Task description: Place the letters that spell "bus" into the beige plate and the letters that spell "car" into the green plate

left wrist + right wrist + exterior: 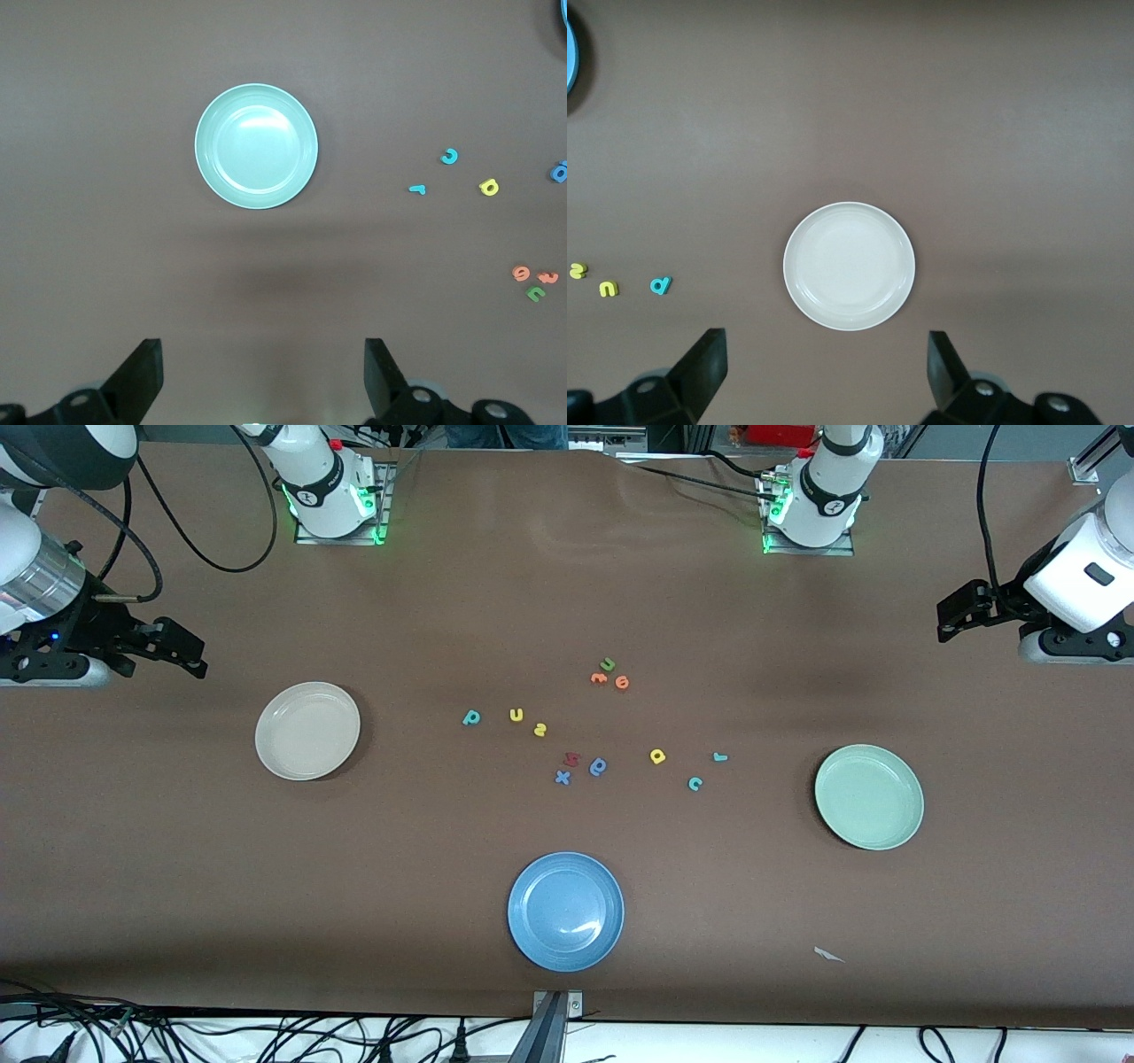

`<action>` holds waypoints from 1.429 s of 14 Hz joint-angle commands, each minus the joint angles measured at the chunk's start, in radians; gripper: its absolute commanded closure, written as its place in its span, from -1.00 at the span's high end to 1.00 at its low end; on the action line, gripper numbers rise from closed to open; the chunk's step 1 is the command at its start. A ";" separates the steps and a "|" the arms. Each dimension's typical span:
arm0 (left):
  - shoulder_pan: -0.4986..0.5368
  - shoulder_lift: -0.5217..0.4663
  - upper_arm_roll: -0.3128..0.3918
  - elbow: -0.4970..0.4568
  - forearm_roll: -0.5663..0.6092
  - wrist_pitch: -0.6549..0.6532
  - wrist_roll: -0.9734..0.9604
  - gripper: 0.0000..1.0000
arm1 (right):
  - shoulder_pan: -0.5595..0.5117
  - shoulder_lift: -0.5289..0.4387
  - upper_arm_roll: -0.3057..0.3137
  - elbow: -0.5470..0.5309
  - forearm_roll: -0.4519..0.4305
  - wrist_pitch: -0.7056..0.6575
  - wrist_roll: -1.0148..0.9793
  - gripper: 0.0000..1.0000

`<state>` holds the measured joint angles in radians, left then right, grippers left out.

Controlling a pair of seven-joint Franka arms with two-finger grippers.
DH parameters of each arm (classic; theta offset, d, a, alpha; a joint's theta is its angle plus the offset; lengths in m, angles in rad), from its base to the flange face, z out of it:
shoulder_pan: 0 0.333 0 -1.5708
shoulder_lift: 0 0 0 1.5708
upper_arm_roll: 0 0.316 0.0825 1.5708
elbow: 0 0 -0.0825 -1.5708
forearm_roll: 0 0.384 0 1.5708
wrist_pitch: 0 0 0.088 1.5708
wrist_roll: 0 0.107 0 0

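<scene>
Both arms wait. The left gripper (261, 376) hangs wide open and empty over the table's left-arm end, near the round mint-green plate (869, 797). The right gripper (824, 372), likewise spread and empty, hangs near the round cream-beige plate (307, 731). The teal "b" (471, 716), yellow "u" (516, 714) and yellow "s" (539, 730) lie mid-table; the yellow "a" (657, 756), teal "r" (720, 757) and teal "c" (695, 783) lie toward the green plate.

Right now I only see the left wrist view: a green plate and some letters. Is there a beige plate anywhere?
Observer: Yes, the beige plate lies empty toward the right arm's end of the table.
Operator: And the letters for "bus"?
Observer: The teal b, yellow u and yellow s lie in a row between that plate and the other letters.
Operator: Where's the other arm?
Observer: The right gripper waits above the beige plate's end, fingers open.
</scene>
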<state>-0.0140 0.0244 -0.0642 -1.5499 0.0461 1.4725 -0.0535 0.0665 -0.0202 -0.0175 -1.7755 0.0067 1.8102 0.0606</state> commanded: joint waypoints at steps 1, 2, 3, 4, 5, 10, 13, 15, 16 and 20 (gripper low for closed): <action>-0.001 -0.015 0.001 -0.009 -0.003 -0.004 0.020 1.00 | 0.004 0.006 -0.001 0.021 -0.016 -0.020 -0.008 1.00; -0.001 -0.015 0.001 -0.009 -0.003 -0.004 0.020 1.00 | 0.004 0.006 -0.001 0.021 -0.016 -0.020 -0.008 1.00; -0.001 -0.015 0.001 -0.009 -0.003 -0.004 0.018 1.00 | 0.004 0.006 -0.001 0.021 -0.016 -0.020 -0.008 1.00; -0.001 -0.015 0.001 -0.009 -0.003 -0.004 0.020 1.00 | 0.004 0.006 -0.001 0.021 -0.016 -0.020 -0.007 1.00; -0.001 -0.015 0.001 -0.009 -0.003 -0.003 0.020 1.00 | 0.004 0.006 -0.001 0.019 -0.016 -0.020 -0.002 1.00; -0.001 -0.015 0.001 -0.009 -0.003 -0.003 0.020 1.00 | 0.010 0.008 -0.001 0.016 -0.017 -0.020 -0.001 1.00; -0.001 -0.015 0.001 -0.009 -0.003 -0.003 0.020 1.00 | 0.013 0.008 0.001 0.016 -0.017 -0.022 -0.001 1.00; -0.001 -0.015 0.001 -0.009 -0.003 -0.003 0.020 1.00 | 0.024 0.010 0.005 0.014 -0.014 -0.022 0.002 1.00; -0.001 -0.015 0.001 -0.009 -0.003 -0.003 0.020 1.00 | 0.024 0.013 0.005 0.014 -0.010 -0.022 -0.005 1.00; -0.001 -0.015 0.001 -0.009 -0.003 -0.003 0.020 1.00 | 0.015 0.045 -0.001 0.022 0.001 -0.018 -0.007 1.00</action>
<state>-0.0140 0.0244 -0.0642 -1.5499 0.0461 1.4725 -0.0535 0.0857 -0.0012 -0.0146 -1.7756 0.0067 1.8022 0.0606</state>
